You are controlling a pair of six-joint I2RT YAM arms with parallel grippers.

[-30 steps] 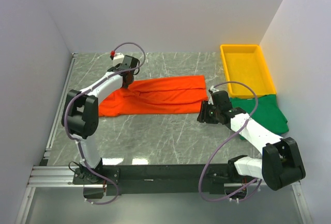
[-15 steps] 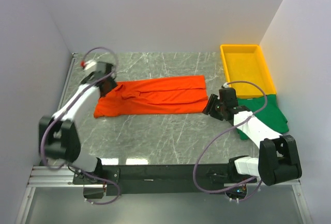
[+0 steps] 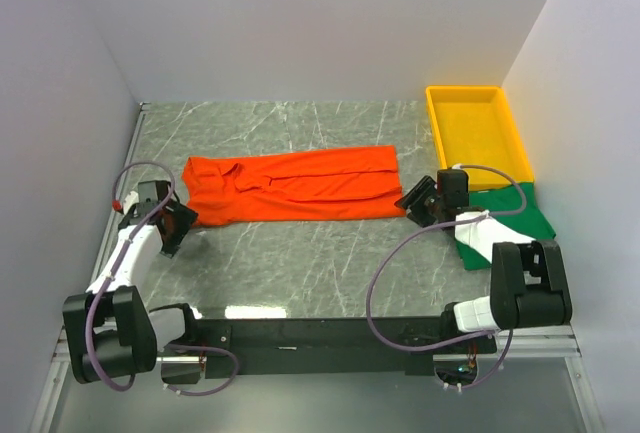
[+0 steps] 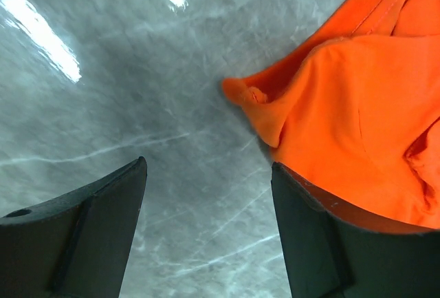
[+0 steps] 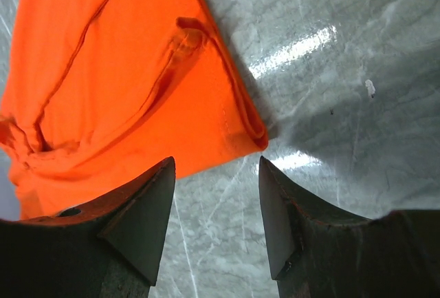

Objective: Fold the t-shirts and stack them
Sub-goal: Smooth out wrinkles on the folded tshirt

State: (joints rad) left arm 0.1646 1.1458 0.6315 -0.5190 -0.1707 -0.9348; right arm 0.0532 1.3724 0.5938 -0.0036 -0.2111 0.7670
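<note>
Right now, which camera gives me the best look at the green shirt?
The top external view: the green shirt lies beside the yellow tray, partly under the right arm. Both wrist views miss it, showing the orange shirt instead.

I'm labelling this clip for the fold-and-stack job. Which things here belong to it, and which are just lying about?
Part of the job:
bright orange-red cloth t-shirt, laid out mid-table
dark green cloth t-shirt, at the right edge

Just lying about:
rigid yellow plastic tray, far right corner

No legible text, label, brand, number or sign appears on any surface in the three current views.
</note>
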